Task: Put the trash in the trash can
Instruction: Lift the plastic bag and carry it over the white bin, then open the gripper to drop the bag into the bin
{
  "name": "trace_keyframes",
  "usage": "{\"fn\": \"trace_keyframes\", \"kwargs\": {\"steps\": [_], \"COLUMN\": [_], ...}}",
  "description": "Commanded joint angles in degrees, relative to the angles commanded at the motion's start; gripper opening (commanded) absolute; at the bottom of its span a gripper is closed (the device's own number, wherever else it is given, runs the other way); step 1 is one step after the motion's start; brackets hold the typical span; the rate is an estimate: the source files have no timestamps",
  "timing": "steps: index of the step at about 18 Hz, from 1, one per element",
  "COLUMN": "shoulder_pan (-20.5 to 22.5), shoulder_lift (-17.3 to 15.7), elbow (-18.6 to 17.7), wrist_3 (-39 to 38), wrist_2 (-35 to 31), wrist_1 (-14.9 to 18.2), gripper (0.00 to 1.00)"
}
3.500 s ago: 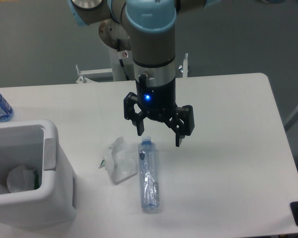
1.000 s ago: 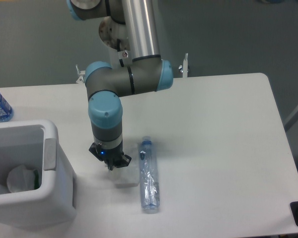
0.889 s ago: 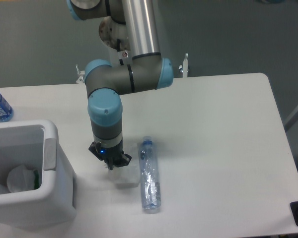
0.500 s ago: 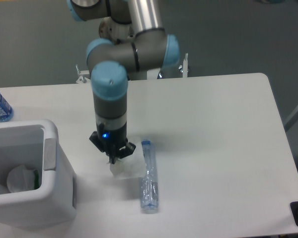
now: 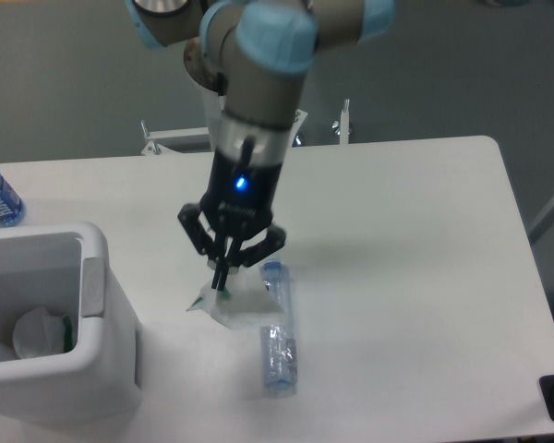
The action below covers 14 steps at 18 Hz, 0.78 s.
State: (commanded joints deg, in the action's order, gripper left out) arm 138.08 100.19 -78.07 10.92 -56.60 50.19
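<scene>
The black two-finger gripper point(image 5: 221, 280) has its jaws clamped together on the top of the crumpled whitish translucent plastic wrapper point(image 5: 233, 305), which hangs from the fingertips (green speck right at the pinch). Just right of it, the crushed clear bluish plastic bottle point(image 5: 278, 341) lies on the white table point(image 5: 415, 277), wide bare surface beyond it. The boxy white plastic trash can point(image 5: 97, 365) stands at the left edge, mouth open. Since a half-second ago the arm has risen, lifting the wrapper.
</scene>
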Motion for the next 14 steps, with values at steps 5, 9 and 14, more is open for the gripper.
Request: {"fn": "trace_keyframes", "kwargs": {"steps": [5,9,14], "shoulder_pan": [-8.3,-13.2,-17.8], "shoulder_lift": [-0.3,1.1,3.2], "elbow": [1.1,0.4,-1.3], "wrist_3": [-5.6,-6.4,-5.9], "wrist_2": [-0.3,-0.4,-0.4], "wrist_1": [-0.1,-0.1,-0.6], "gripper": [0.0,0.0,0.07]}}
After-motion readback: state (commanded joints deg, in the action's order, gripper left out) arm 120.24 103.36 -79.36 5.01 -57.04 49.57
